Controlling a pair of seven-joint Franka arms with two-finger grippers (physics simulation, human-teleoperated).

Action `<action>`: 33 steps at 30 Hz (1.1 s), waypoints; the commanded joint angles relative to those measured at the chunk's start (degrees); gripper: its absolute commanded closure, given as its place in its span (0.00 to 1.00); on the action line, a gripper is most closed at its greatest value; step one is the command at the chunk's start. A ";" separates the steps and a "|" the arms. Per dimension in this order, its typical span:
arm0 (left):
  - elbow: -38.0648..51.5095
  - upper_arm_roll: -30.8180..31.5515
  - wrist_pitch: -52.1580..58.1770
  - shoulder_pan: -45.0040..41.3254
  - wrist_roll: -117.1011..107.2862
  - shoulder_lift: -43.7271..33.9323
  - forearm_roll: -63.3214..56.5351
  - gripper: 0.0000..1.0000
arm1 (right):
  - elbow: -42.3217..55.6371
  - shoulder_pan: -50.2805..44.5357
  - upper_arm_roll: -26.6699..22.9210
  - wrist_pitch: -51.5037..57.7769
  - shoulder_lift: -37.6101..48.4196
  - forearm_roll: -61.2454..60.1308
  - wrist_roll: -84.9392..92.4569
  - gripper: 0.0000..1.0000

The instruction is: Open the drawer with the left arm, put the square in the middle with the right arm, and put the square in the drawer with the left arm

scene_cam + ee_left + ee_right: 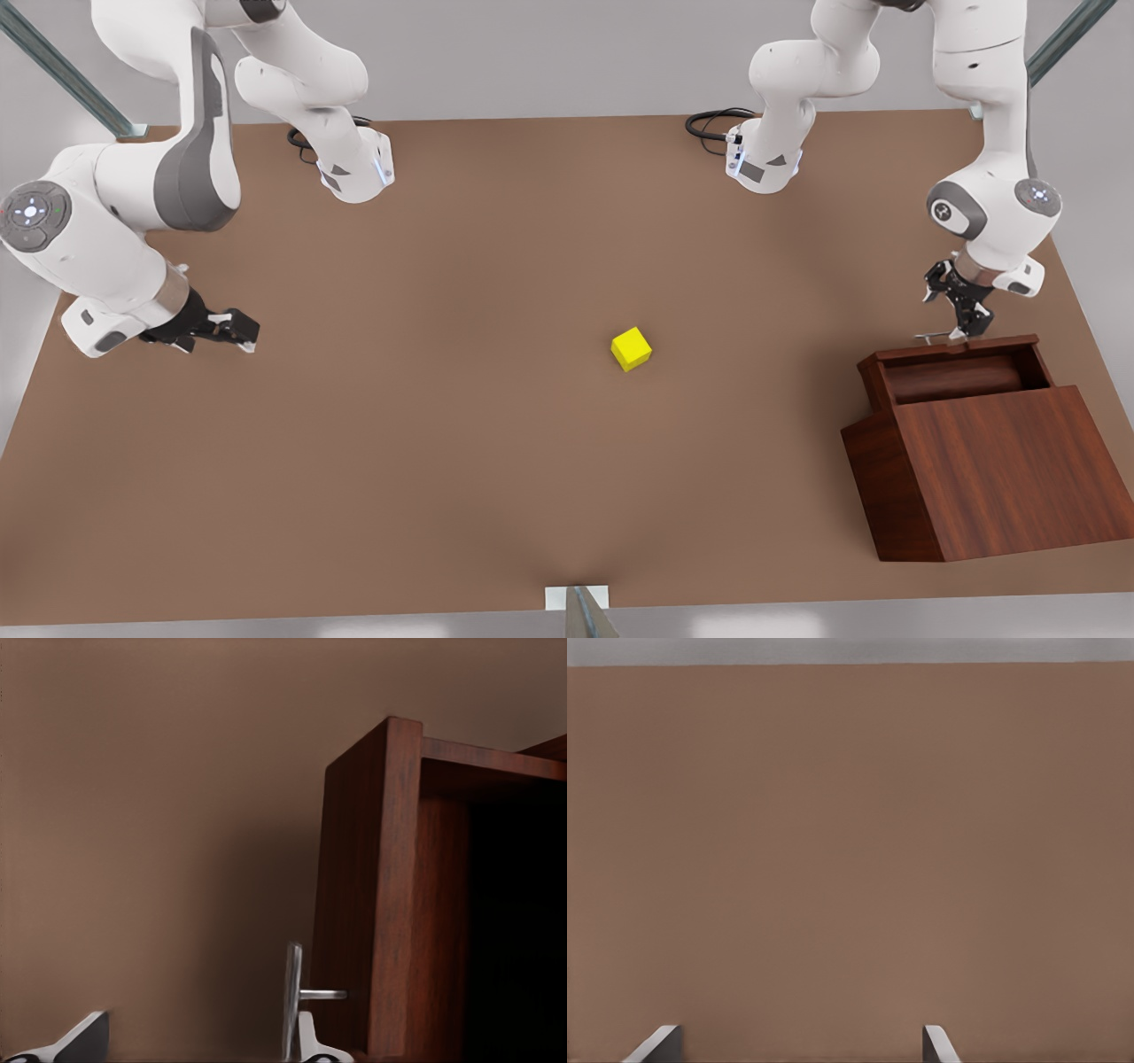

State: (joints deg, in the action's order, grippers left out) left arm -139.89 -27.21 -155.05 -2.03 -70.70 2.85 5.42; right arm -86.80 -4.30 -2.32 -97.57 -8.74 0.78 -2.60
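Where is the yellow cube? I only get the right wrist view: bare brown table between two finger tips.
Observer: The square sits on the table near its middle, apart from both arms.
Visitor: Whose fingers am I seeing?
Observer: The right gripper, open, low over the table at the front view's left.
Visitor: And the other arm?
Observer: The left gripper, open, is at the handle of the drawer, which is pulled out of its cabinet.

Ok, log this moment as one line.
drawer open | square mid-table | left gripper open at handle | right gripper open, waiting
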 commanded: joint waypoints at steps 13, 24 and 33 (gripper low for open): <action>7.70 -3.11 27.86 -3.41 5.65 -13.75 -5.69 0.00 | 7.35 2.46 -1.99 5.11 -0.58 -0.61 4.19 0.00; 55.87 19.38 52.65 -21.17 52.95 17.27 0.64 0.00 | 8.84 3.25 -5.33 4.94 -1.54 -2.72 4.36 0.00; 53.41 26.94 40.97 -33.30 86.08 25.28 -8.59 0.00 | 8.93 2.98 -5.51 5.11 -1.19 -1.75 4.63 0.00</action>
State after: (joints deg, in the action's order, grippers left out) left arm -88.17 -0.26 -115.98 -36.18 15.82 27.98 -1.86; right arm -77.87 -1.38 -7.82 -92.46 -9.89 -1.05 2.02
